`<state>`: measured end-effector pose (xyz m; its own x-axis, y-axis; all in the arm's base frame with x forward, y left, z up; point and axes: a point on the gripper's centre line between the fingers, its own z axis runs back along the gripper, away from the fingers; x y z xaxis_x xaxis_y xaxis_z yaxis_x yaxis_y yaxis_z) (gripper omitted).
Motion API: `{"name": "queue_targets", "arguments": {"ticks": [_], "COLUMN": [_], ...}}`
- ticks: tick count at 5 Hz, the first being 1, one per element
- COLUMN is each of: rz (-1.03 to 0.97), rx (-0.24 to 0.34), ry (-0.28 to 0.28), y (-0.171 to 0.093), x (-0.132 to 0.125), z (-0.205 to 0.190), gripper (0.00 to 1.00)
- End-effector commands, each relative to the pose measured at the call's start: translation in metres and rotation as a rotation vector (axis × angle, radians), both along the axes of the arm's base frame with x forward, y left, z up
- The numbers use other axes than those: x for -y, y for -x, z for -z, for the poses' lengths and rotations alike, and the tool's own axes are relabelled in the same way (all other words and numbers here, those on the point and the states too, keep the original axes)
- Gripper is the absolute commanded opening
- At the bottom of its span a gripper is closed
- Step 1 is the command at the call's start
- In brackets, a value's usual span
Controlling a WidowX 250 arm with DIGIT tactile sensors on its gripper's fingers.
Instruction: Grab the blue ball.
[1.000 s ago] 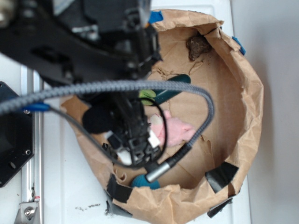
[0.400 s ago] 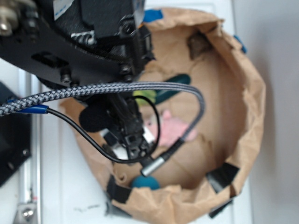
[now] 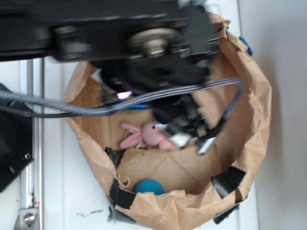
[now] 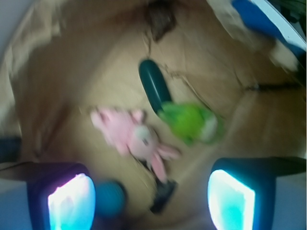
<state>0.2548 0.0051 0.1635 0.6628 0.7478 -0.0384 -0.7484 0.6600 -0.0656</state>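
The small teal-blue ball [image 3: 149, 186] lies on the floor of the brown paper bag, against its near wall. In the blurred wrist view the blue ball [image 4: 109, 197] shows just inside the left pad [image 4: 71, 203]. My gripper [image 3: 189, 139] hangs over the middle of the bag, beside the pink bunny and away from the ball. In the wrist view the gripper [image 4: 151, 201] is open, its pads wide apart with nothing held. The arm hides the far part of the bag in the exterior view.
A pink plush bunny [image 3: 146, 134] lies mid-bag. The wrist view shows a green toy [image 4: 192, 122], a dark-green cucumber-shaped toy [image 4: 153, 86] and a brown lump [image 4: 160, 17]. The paper bag's crumpled rim [image 3: 256, 96] rings everything; black tape [image 3: 228, 179] patches it.
The arm has swung up and to the right across the bag. The gripper moved from the bag's left side to its middle, uncovering the bunny. The ball has not moved.
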Motion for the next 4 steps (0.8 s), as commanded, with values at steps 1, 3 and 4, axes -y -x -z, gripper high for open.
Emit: {"name": "queue_targets", "arguments": {"ticks": [1, 3, 4], "rz": [-0.186, -0.22, -0.22], "rx": [0.094, 0.063, 0.063], "ry": [0.018, 0.13, 0.13], "y": [-0.026, -0.007, -0.007], "x": [0.005, 0.041, 0.041], "z": [0.018, 0.064, 0.064], "gripper": [1.0, 1.0, 1.0]}}
